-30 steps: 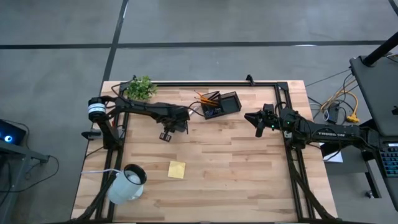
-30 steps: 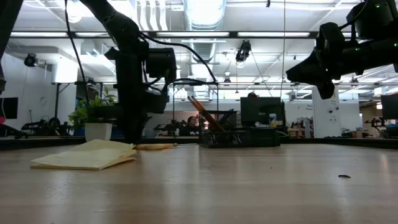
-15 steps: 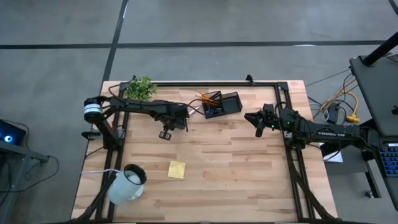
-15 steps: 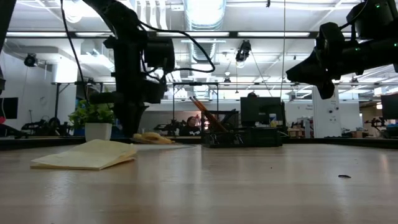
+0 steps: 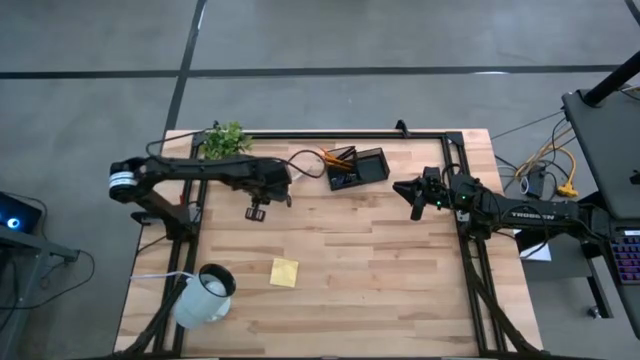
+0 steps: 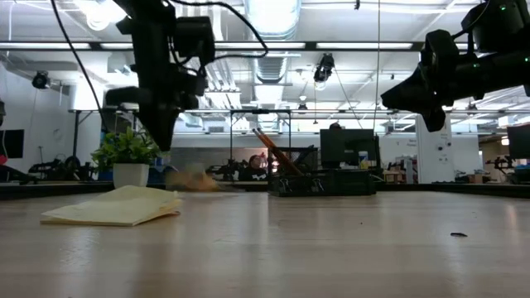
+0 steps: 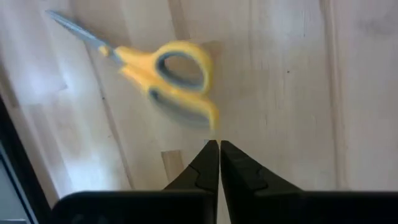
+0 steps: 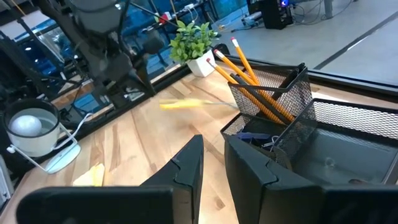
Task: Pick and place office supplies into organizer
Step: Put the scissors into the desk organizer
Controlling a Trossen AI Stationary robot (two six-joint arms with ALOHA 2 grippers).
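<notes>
The left gripper [image 7: 219, 146] hangs above the bench [image 5: 380, 270] in its far left part, its two fingers pressed together with nothing between them; in the left wrist view the yellow-handled scissors [image 7: 163, 74] are in motion just above the wood just beyond those closed tips, apart from them, the handles nearer the gripper and the blades pointing away; from the low view they show only as a yellow blur just above the bench surface, below the raised gripper; the organizer [image 5: 357, 167], black wire mesh with open-topped compartments, stands at the far edge near the middle, to the right of the left gripper, and orange pencils [image 8: 249, 78] lean out of its taller compartment with dark pens beside them; the yellow sticky-note pad [image 5: 284, 272] lies well apart, nearer the front and left of centre, flat on the wood; the right gripper [image 5: 415, 195] waits in the air over the right side of the bench, to the right of the organizer, its fingers a little apart and holding nothing; a white desk lamp sits at the near left corner, and a small green plant [image 5: 226, 140] stands at the far left edge.
</notes>
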